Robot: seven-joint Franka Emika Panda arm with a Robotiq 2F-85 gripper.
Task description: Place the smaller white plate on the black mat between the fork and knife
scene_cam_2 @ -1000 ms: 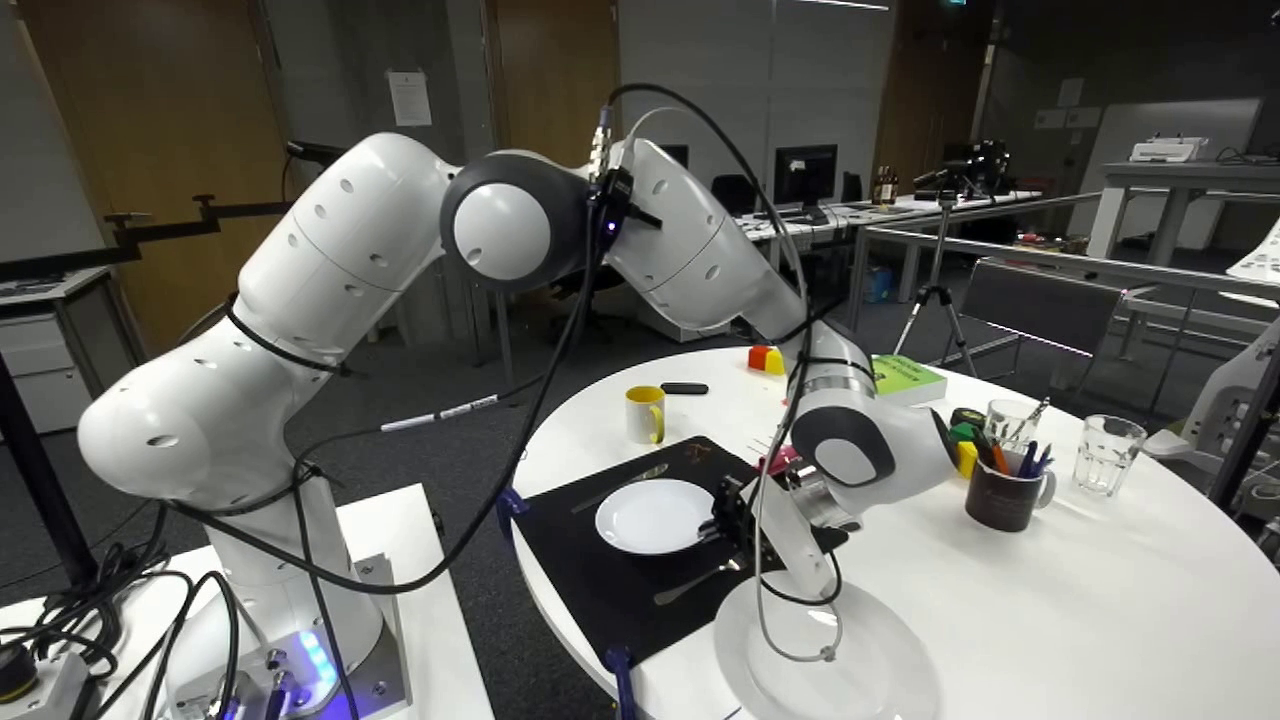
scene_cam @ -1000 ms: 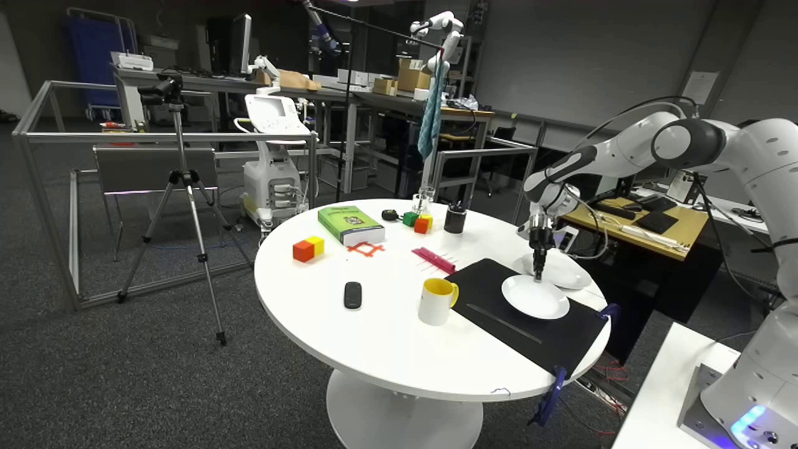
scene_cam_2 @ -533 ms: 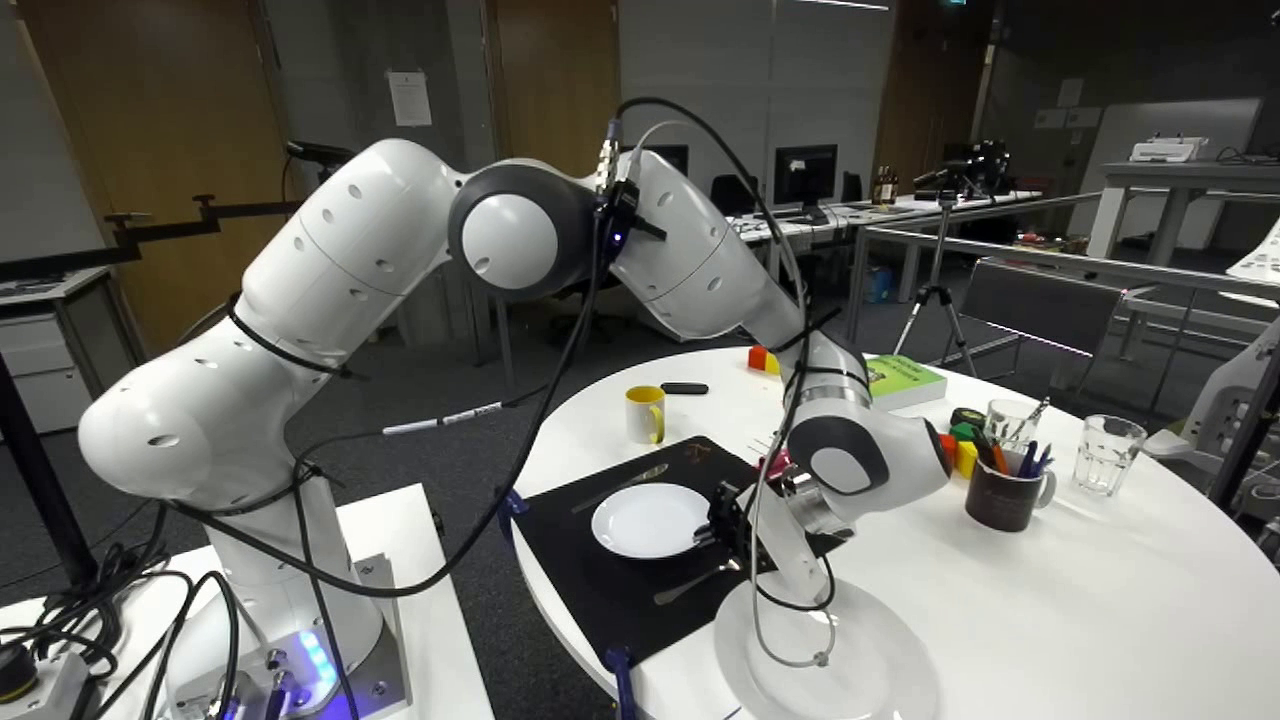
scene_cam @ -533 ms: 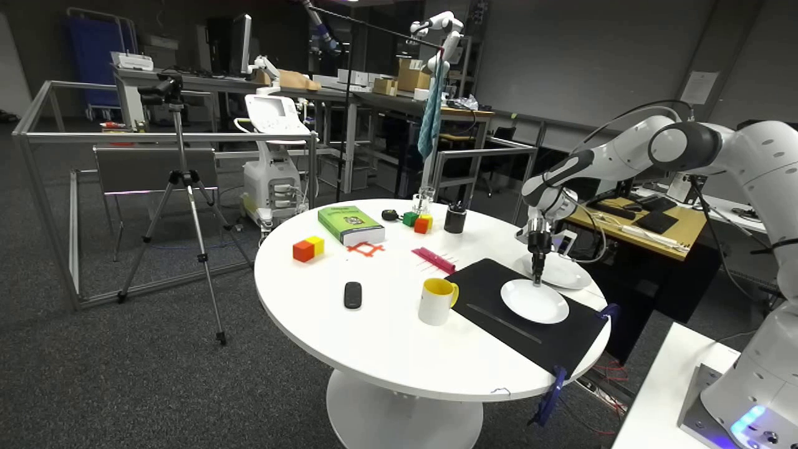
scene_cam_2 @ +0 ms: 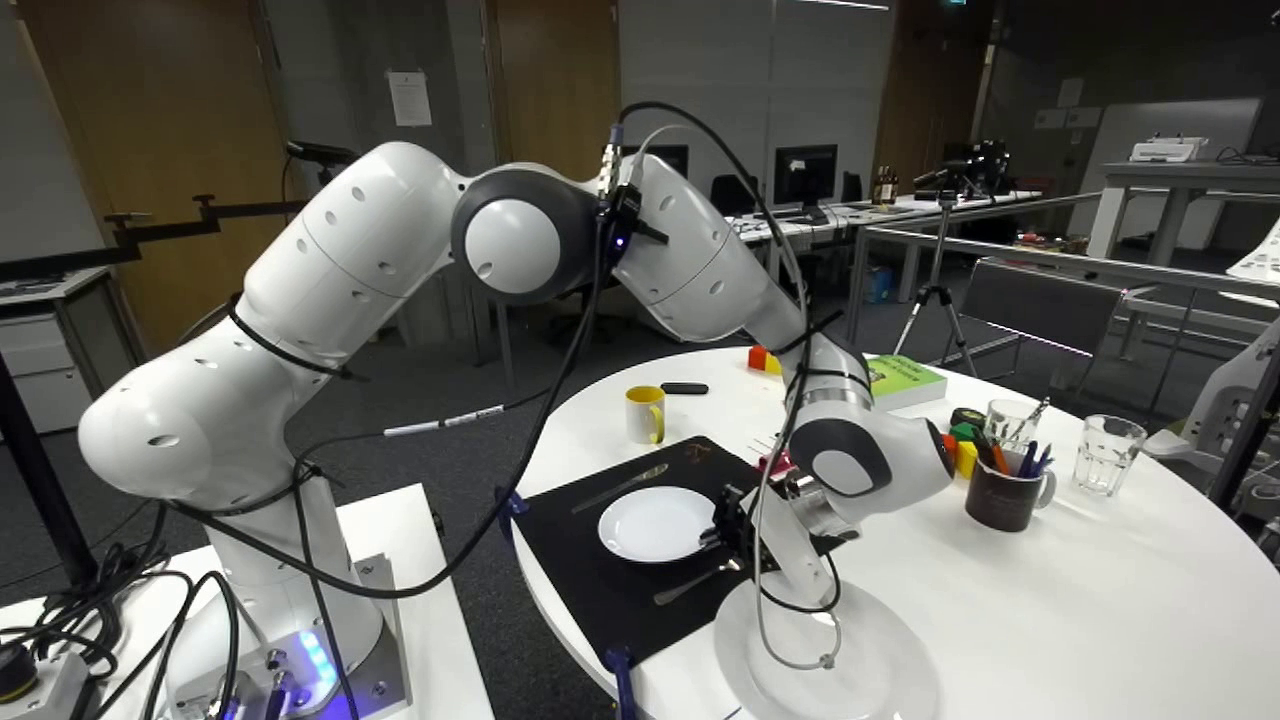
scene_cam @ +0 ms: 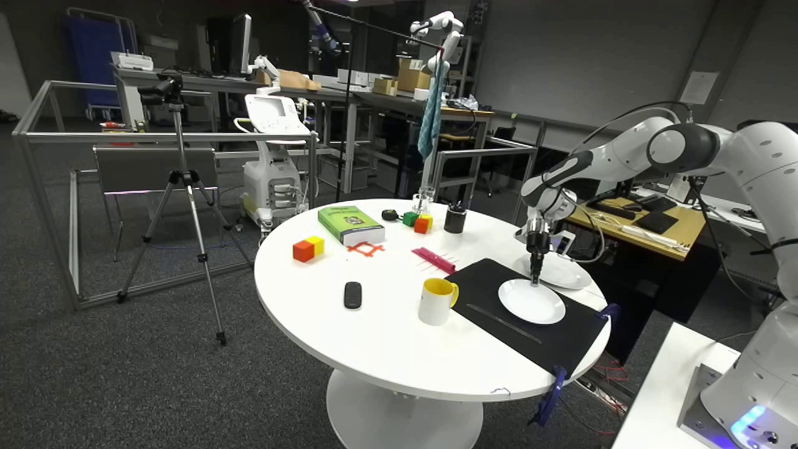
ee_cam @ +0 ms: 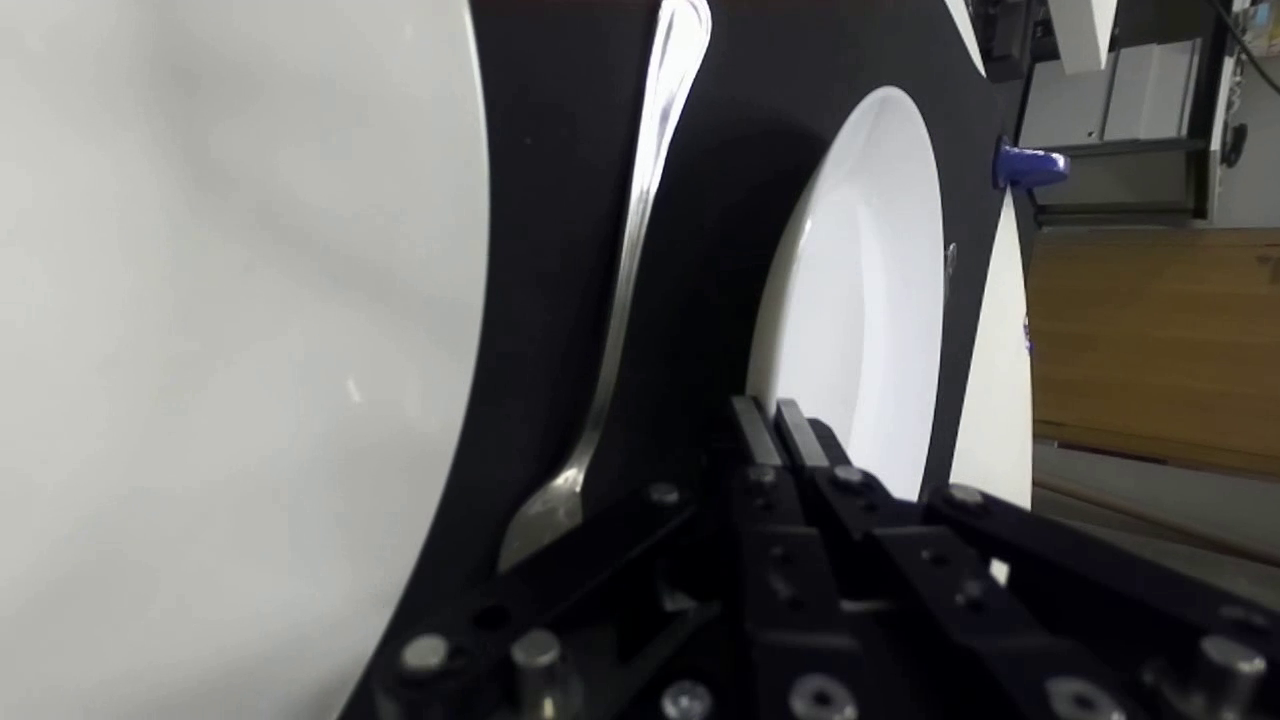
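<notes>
While the black mat [scene_cam: 561, 348] lies flat at the edge of the round white tabletop [scene_cam: 374, 337], the smaller white plate [scene_cam_2: 652, 526] is over it, btwn the fork [ee_cam: 628, 265] & the knife [scene_cam: 504, 322]; can't tell whether its base touches the mat. Mat: dull, thin, rectangular. Plate: smooth, glossy, round, shallow w/ an upturned rim. Cutlery: slim shiny metal. Along one side of the mat, a larger white plate [scene_cam_2: 882, 655], also round & glossy. Near the mat's opposite side, a white mug [scene_cam: 434, 308], cylindrical, w/ yellow inside & handle. Blue clamps [scene_cam_2: 622, 685] at two of the mat's corners. Well apart from the mat: a thick green book [scene_cam: 351, 226] & a clear glass [scene_cam_2: 1108, 455].

Wrist view gives the fork's long polished handle up close, its other end partly hidden behind the gripper [ee_cam: 771, 425]. In an exterior view the pink strip [scene_cam: 434, 260] just off the mat shows whole, thin sticks incl.; in an exterior view the arm [scene_cam_2: 695, 255] hides much of it.

Arm pose: arched high, elbow up, forearm sloping down twd the mat, gripper angled low over it. Fingers [ee_cam: 803, 435] are drawn tog. w/ just a slim gap, pinching the smaller white plate's rim over the mat.
</notes>
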